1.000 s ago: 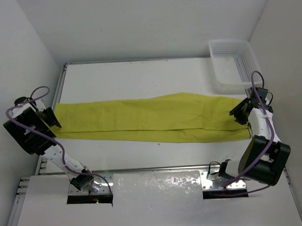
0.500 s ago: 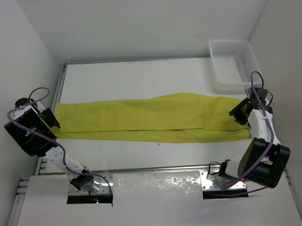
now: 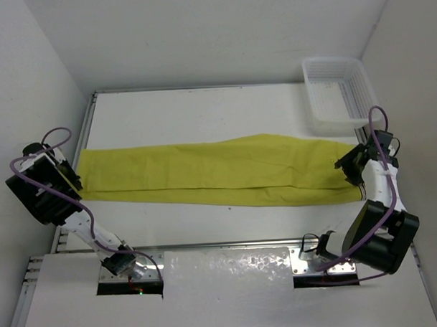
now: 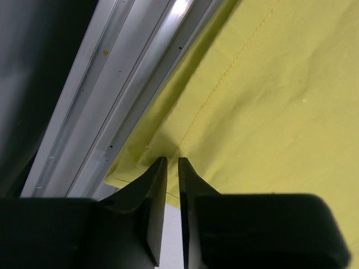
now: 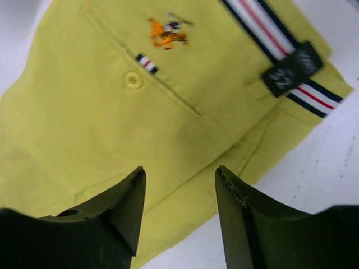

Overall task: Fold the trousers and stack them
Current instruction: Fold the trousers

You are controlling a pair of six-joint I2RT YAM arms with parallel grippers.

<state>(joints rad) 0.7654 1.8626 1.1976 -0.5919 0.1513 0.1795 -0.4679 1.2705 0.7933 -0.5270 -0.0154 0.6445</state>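
left gripper (image 4: 173, 161) has pinched shut on the mustard yellow-green cloth trousers (image 4: 269, 112) at the hem; right gripper (image 5: 179, 174) open over waist. grasp step: you close right next, then fold.

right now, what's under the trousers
The white table shows all round the trousers, so they lie flat on it. Anything beneath the cloth itself is covered and cannot be seen.

The trousers (image 3: 219, 174) are matt woven cloth; the basket (image 3: 333, 122) is translucent ribbed plastic.
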